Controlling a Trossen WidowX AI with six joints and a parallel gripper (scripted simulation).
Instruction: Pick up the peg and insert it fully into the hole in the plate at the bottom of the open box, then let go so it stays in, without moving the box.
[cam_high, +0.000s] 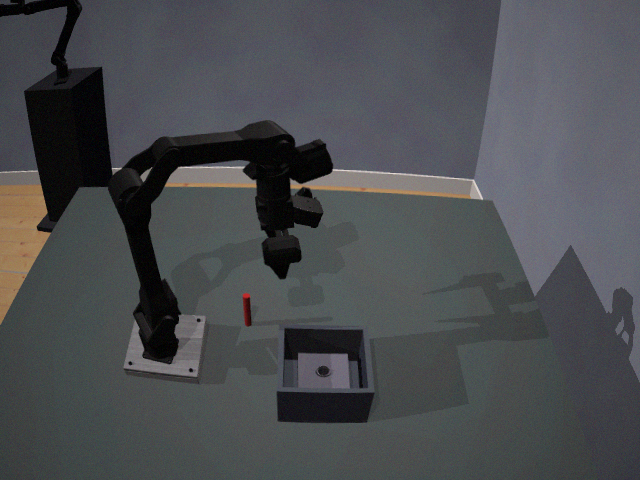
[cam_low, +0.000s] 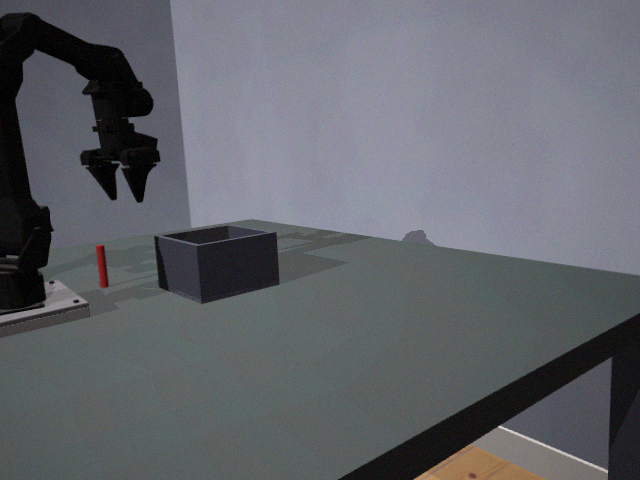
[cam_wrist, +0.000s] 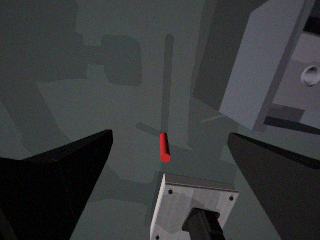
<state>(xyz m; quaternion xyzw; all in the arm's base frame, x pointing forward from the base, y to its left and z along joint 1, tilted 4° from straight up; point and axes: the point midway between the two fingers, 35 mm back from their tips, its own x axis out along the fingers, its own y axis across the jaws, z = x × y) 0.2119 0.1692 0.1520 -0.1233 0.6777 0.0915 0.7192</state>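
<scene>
A red peg (cam_high: 247, 309) stands upright on the green table between the arm's base and the box; it also shows in the exterior view (cam_low: 101, 266) and in the wrist view (cam_wrist: 164, 147). The open dark box (cam_high: 324, 373) holds a grey plate with a round hole (cam_high: 323, 370); the box also shows in the exterior view (cam_low: 217, 261), and its edge and the hole (cam_wrist: 310, 75) show at the wrist view's right. My gripper (cam_high: 281, 271) (cam_low: 123, 196) hangs well above the table, to the right of the peg, fingers pointing down. It is open and empty.
The arm's grey base plate (cam_high: 165, 352) lies left of the peg, close to it. A black pedestal with another arm (cam_high: 67, 139) stands off the table at the back left. The table's front edge (cam_low: 491, 403) is far from the box.
</scene>
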